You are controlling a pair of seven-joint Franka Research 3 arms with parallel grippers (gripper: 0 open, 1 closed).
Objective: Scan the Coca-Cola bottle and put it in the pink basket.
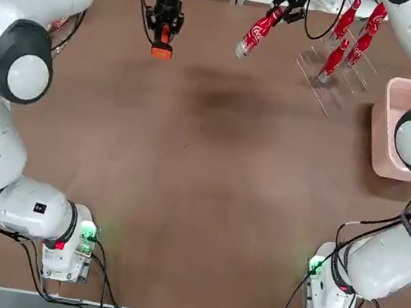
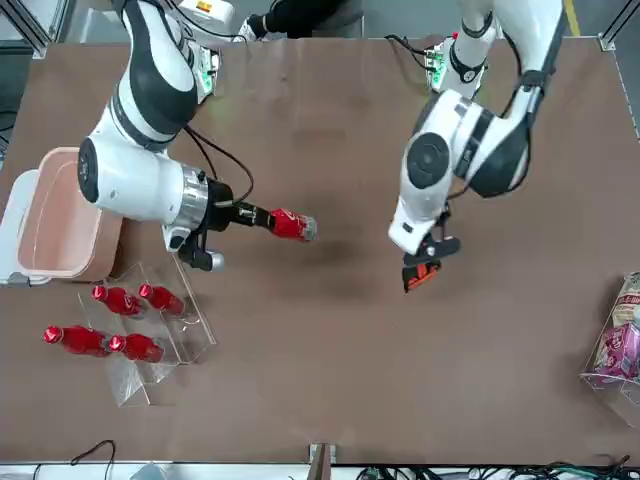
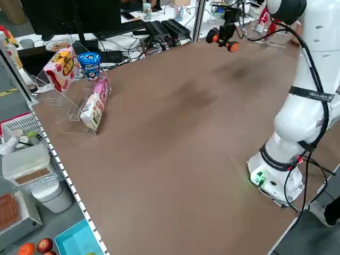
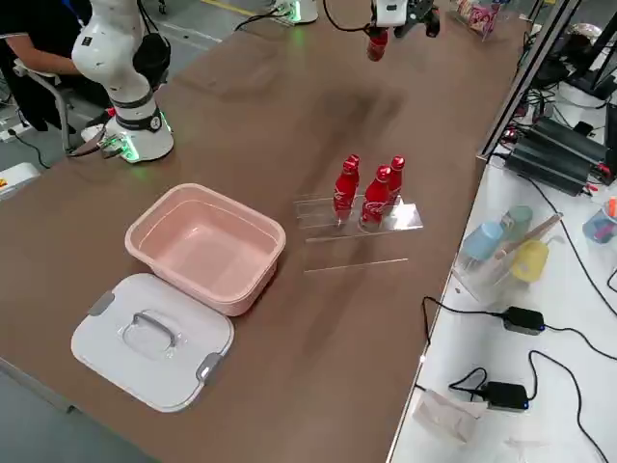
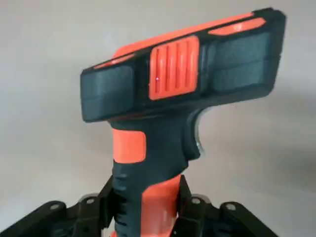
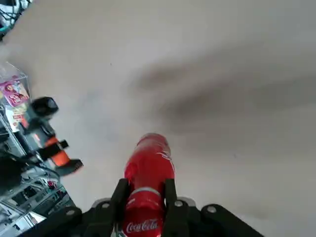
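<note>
My right gripper point(image 1: 280, 11) is shut on the neck end of the Coca-Cola bottle point(image 1: 257, 31), a slim red bottle with white script. It holds the bottle tilted above the far middle of the table, base pointing left. In the right wrist view the bottle point(image 6: 148, 165) sits between the fingers. My left gripper point(image 1: 164, 29) is shut on the handle of the black-and-orange scanner point(image 1: 162, 50), a short way left of the bottle; its head point(image 5: 177, 81) fills the left wrist view. The pink basket point(image 1: 376, 134) stands at the right edge, nothing inside point(image 4: 222, 285).
A clear rack point(image 1: 334, 81) with several more red bottles point(image 4: 371, 198) stands between the held bottle and the basket. A white lid point(image 4: 154, 338) lies beside the basket. A clear stand of snack packs point(image 3: 90, 101) sits at the far left.
</note>
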